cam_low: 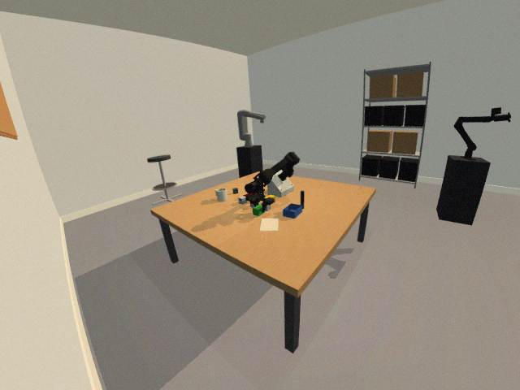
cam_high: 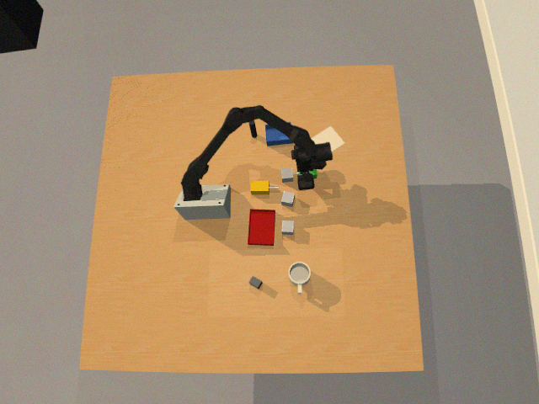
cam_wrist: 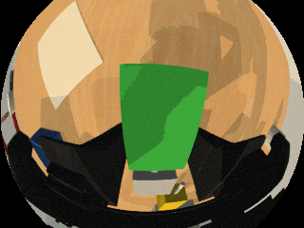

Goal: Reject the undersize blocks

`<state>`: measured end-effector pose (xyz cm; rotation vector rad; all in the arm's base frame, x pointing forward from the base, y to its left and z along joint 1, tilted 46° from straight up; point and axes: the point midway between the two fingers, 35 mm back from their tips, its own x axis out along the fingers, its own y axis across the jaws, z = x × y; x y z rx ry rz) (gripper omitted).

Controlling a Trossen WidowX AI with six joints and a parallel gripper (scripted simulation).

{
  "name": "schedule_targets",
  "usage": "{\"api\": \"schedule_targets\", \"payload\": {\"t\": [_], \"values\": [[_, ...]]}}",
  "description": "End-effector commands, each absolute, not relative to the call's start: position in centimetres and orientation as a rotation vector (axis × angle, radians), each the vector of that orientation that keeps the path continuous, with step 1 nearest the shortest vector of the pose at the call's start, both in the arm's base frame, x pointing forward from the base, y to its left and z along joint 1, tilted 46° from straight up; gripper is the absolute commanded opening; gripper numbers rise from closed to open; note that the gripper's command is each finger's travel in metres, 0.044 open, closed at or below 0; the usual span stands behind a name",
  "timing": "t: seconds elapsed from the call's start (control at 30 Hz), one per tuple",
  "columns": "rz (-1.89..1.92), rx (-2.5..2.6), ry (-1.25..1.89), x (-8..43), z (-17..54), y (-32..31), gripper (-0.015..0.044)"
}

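Observation:
My gripper [cam_high: 306, 172] [cam_wrist: 155, 123] is shut on the green GO gauge [cam_high: 312, 174] [cam_low: 257, 210] [cam_wrist: 159, 109], gripping its handle low over the table. The gauge's pin points at the farthest steel block [cam_high: 286, 174] [cam_wrist: 154, 185]. The pin meets that block's face; how deep it sits in the hole, if at all, cannot be told. A second steel block [cam_high: 287, 199], slightly turned, and a third steel block [cam_high: 287, 226] stand in a row with it. The red reject tray [cam_high: 261, 227] is empty, beside the third block.
A yellow gauge [cam_high: 259, 187] [cam_wrist: 172, 205] lies near the blocks, its pin towards them. A blue bin [cam_high: 278, 138] [cam_low: 292, 210] and an upright black post [cam_high: 253, 129] [cam_low: 301, 199] stand behind. Also there: a cream sheet [cam_high: 331, 138] [cam_low: 269, 224], white mug [cam_high: 299, 273] and dark small block [cam_high: 255, 282].

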<state>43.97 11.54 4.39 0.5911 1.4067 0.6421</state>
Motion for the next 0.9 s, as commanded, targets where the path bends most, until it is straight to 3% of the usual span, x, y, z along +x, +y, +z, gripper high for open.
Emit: {"api": "schedule_targets", "payload": {"t": [0.0,0.87], "values": [[0.641,0.595,1.405,43.8,4.6,11.6,0.0000],[0.642,0.594,1.404,44.9,4.7,11.6,0.0000]]}}
